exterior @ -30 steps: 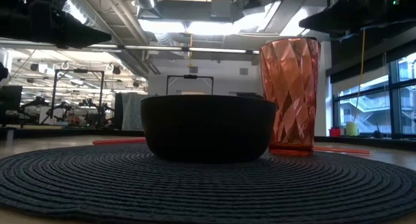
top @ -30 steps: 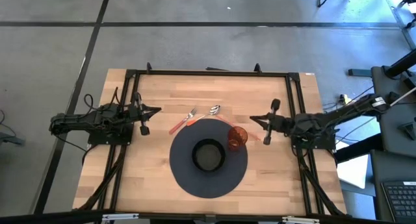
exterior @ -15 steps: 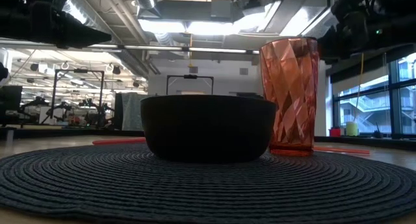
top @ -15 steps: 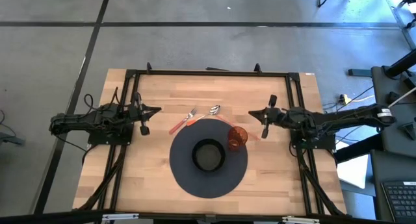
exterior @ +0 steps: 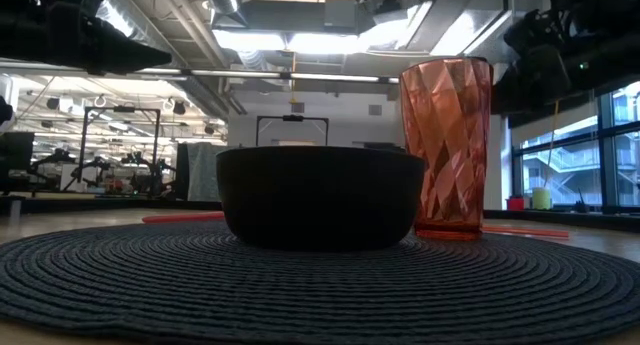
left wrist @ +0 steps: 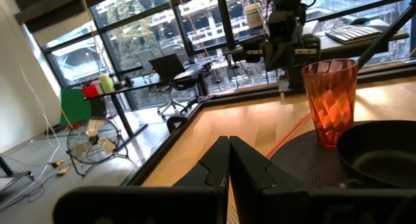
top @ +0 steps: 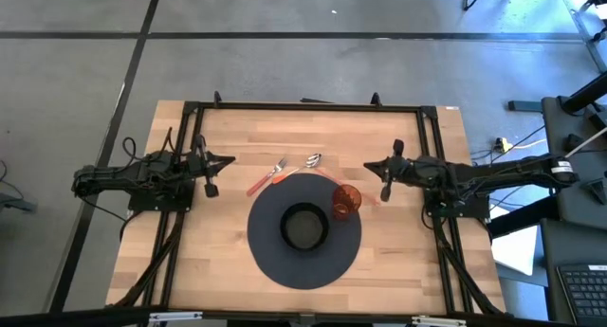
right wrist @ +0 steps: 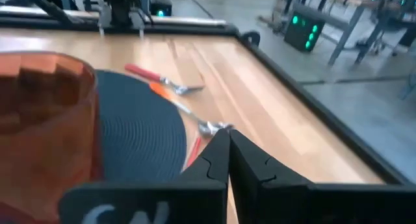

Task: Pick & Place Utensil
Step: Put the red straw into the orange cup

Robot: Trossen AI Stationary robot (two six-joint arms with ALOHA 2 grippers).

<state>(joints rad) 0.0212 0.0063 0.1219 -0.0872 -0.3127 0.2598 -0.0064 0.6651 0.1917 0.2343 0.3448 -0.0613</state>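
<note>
Beside the faceted orange plastic tumbler (top: 346,200), the right gripper (top: 384,190) hovers with jaws closed, empty; the left gripper (top: 211,187) likewise.

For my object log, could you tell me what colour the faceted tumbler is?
Translucent orange-red; the faceted plastic tumbler shows best in the low view.

Ceiling strip lights glare white behind the dark bowl (exterior: 320,198), which sits backlit, almost a silhouette. The orange cup (exterior: 446,145) glows with light passing through it. Overhead the wooden table (top: 228,270) is evenly lit, shadows faint. Daylight floods the windows; the nearest cup rim blurs.
</note>
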